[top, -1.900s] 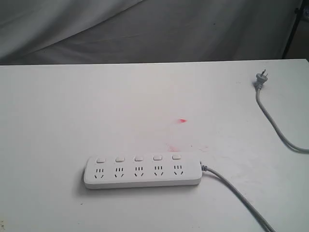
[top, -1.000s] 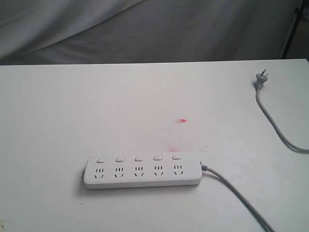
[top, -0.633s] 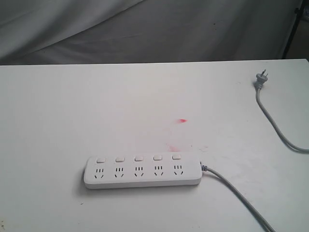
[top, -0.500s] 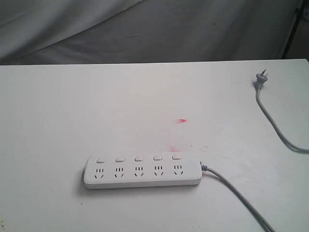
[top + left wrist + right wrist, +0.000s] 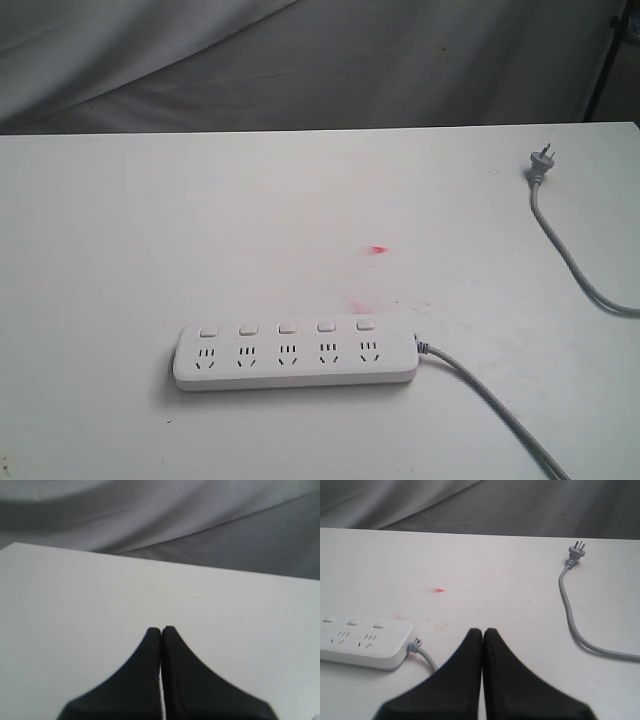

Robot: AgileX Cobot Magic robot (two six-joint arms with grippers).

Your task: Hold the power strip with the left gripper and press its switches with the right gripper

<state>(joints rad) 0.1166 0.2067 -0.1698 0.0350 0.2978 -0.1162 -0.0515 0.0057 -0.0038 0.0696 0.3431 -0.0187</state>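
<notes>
Five switches line the power strip, near-centre on the table in the exterior view, with bare room all round. Left wrist view: left gripper pressed together over bare table, far edge ahead. Right wrist view: right gripper pressed together, the strip's right end to its left.

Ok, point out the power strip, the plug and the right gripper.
power strip [image 5: 296,356], exterior view, middle of body
plug [image 5: 538,170], exterior view, grey head
right gripper [image 5: 482,630], right wrist view, between shut fingers
</notes>
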